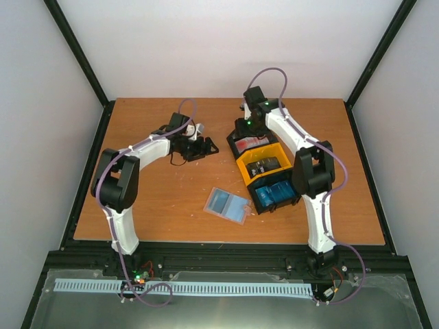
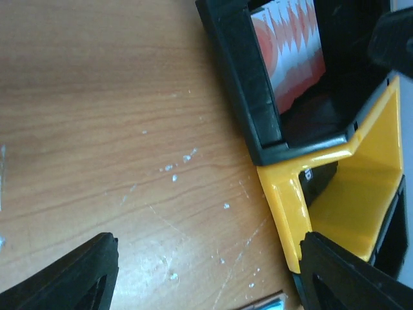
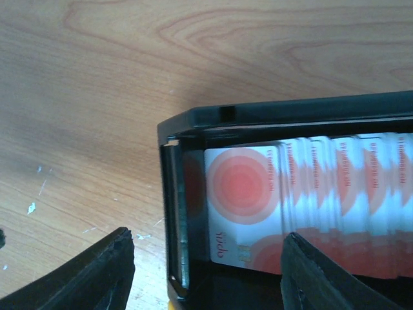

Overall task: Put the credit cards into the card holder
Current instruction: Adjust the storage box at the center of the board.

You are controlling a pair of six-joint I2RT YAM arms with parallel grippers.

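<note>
Right wrist: wide-spread right hand (image 3: 206,274) over red credit cards (image 3: 245,187) in tray (image 3: 290,113)

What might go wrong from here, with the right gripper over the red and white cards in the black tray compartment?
The right gripper, fingers open, seems to straddle the end wall of the black plastic tray; closing could pinch the wall, not a card. The red-and-white plastic cards stand tightly packed, so several may lift together. The flat pale card holder lies loose on the wooden table and may slide during insertion.
</note>
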